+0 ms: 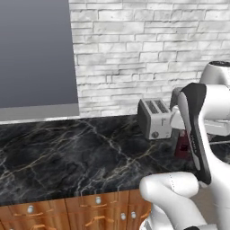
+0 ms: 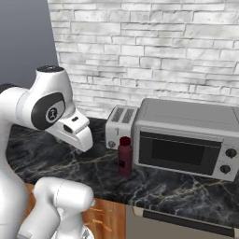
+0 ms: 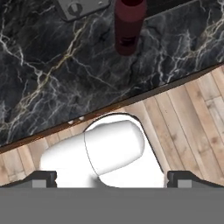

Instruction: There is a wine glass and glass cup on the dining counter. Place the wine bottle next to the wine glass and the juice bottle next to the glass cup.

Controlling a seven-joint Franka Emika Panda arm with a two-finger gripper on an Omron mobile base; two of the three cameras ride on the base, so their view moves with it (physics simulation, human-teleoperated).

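Over on the left of the table (image 2: 186, 191) sits a toaster (image 2: 119, 126), then the juice bottle (image 2: 124, 156) just in front of a toaster oven (image 2: 186, 140). Jaws look spread wide with nothing between them. Tight spot honestly: reaching in could clip the oven or tip that stubby bottle over.

A silver toaster (image 1: 155, 119) stands on the black marble counter (image 1: 67, 157) near the white brick wall (image 1: 143, 49). Just right of it, a dark maroon juice bottle (image 1: 182, 146) shows partly behind the white arm (image 1: 197, 130). Wood drawers (image 1: 85, 213) run below the counter's near edge
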